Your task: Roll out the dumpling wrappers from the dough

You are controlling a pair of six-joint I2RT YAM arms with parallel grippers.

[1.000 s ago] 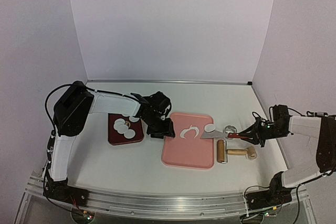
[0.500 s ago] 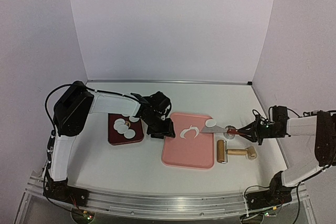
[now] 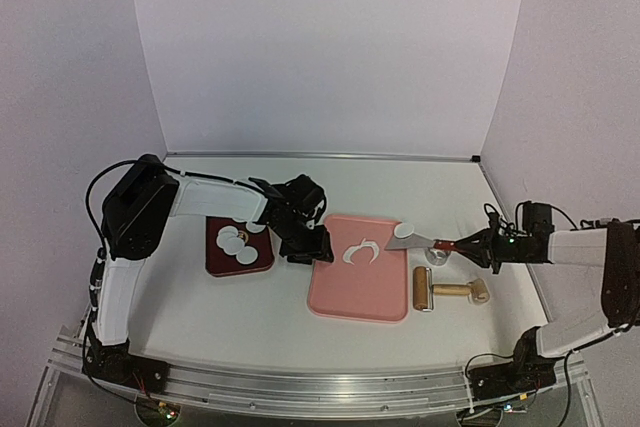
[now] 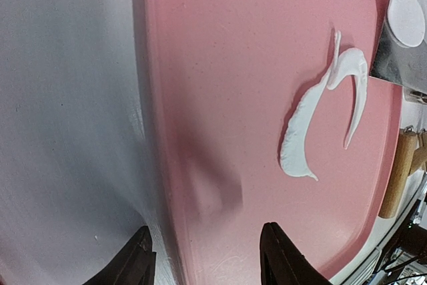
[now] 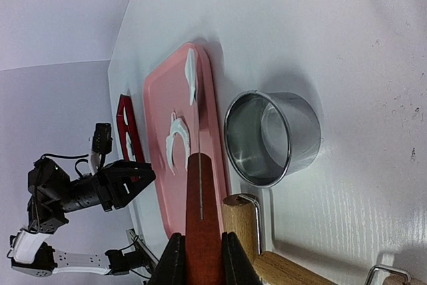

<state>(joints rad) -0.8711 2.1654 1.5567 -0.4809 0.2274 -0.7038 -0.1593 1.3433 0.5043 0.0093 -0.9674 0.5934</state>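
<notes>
On the right side of the counter (image 3: 190,312), the right claw (image 5: 203,261) was shut tight on the red handle of a spatula (image 3: 418,242). The flat metal end of the spatula reached out to the right edge of the pink board (image 3: 350,297). One round white dumpling wrapper (image 3: 404,231) lay on that metal end. A shiny metal ring cutter (image 5: 270,138) stood on the counter just beside the board, close under the spatula handle. A wooden rolling pin (image 3: 447,290) lay on the counter near the ring cutter, on the side nearer the arms.

The dough (image 4: 293,145) was a thin, curved white scrap. It lay flat near the middle of the pink board, apart from the spatula.

The left claw (image 4: 207,261) was at the left edge of the pink board. It was open and held nothing. One finger hung over the counter and the other hung over the board.

Just left of that claw, a dark red tray (image 3: 215,265) sat on the counter. A few more round white wrappers (image 3: 235,240) lay flat on the tray, close together. Some of them touched each other.
</notes>
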